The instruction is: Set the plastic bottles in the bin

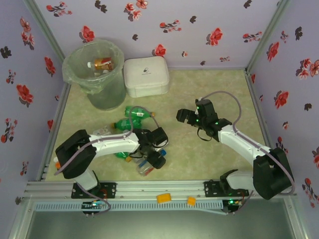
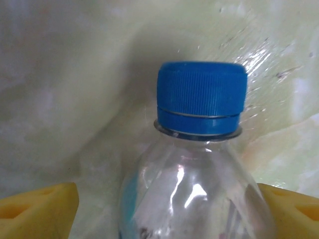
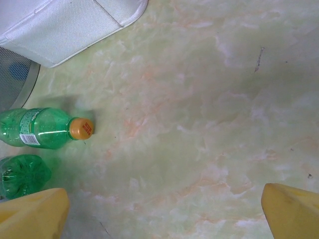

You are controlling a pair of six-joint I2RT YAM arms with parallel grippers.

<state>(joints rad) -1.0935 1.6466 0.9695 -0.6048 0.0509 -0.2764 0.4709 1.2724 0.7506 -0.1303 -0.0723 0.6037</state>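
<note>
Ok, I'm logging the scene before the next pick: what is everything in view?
table: one, pale green marbled
bin: one, translucent grey-green, far left corner
binned bottle: at least one, orange label, inside the bin
white box: one, white, right of the bin
green bottles: at least two, green, lying near the bin
clear bottle: one, blue cap, near side, left of centre
small blocks: two, orange, front rail
left pincer: one, yellow pads, either side of the clear bottle
right pincer: one, yellow pads, open above bare table
</note>
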